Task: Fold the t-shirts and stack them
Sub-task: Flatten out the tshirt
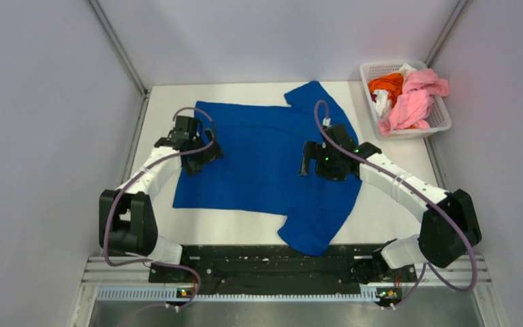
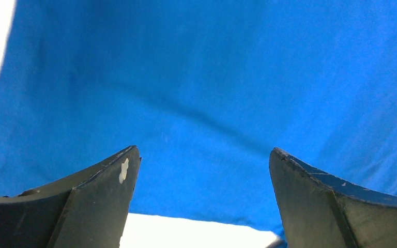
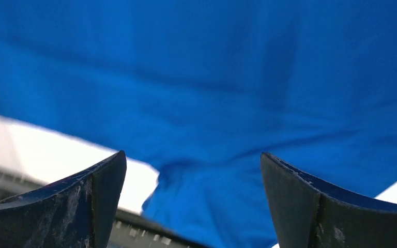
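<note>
A royal blue t-shirt (image 1: 265, 163) lies spread flat on the white table (image 1: 395, 211), plain side up; no print shows. One sleeve points to the far side and the other reaches the near edge. My left gripper (image 1: 201, 162) hovers over the shirt's left edge, open, with only blue cloth (image 2: 201, 93) and a strip of table between its fingers (image 2: 103, 191). Over the shirt's right half, my right gripper (image 1: 308, 163) is also open and holds nothing; below it the blue cloth (image 3: 212, 103) shows a soft fold near the sleeve.
A white lattice basket (image 1: 444, 121) stands at the far right corner of the table, holding a pink tee (image 1: 415, 99), an orange one (image 1: 387, 83) and a white one (image 1: 382, 102) in a crumpled heap. Grey walls close in both sides. A black rail (image 1: 265, 262) runs along the near edge.
</note>
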